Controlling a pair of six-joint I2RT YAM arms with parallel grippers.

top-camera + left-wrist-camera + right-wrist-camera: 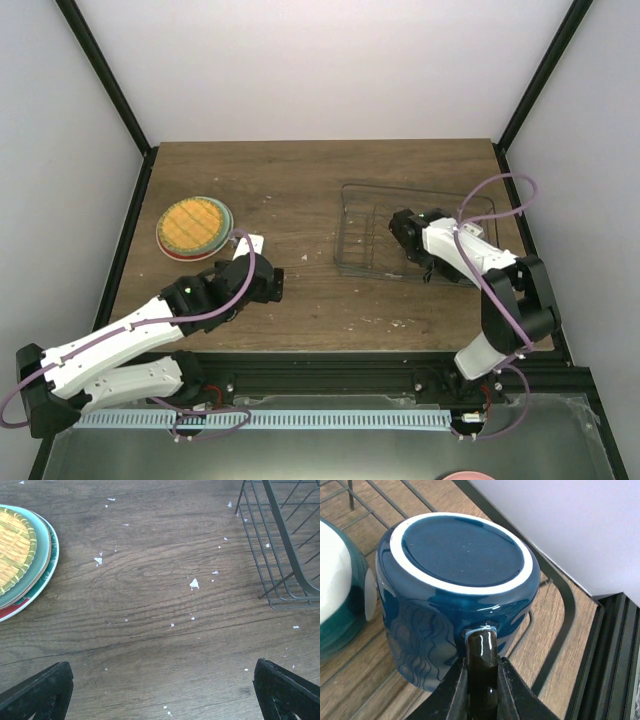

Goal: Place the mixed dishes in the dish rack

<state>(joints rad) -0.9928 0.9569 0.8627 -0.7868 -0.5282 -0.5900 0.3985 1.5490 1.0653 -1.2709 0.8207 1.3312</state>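
Observation:
The plates (194, 226) lie stacked at the table's left: yellow-orange on top, mint green under it, red-rimmed at the bottom; they also show in the left wrist view (20, 555). The dark wire dish rack (347, 262) stands at the right (286, 577). My right gripper (404, 232) is inside it, shut (482, 680) on the dark handle of the dark blue mug (455, 580), which is upside down on the rack wires (560, 595). A bowl (335, 595), whitish with a teal side, sits beside the mug. My left gripper (268, 285) is open and empty (162, 690) over bare wood between plates and rack.
White crumbs are scattered on the wooden table (194, 583). Black frame posts and a rail border the table (605, 655). A white cover sits on my left wrist. A pink round edge (468, 476) shows below the arm bases.

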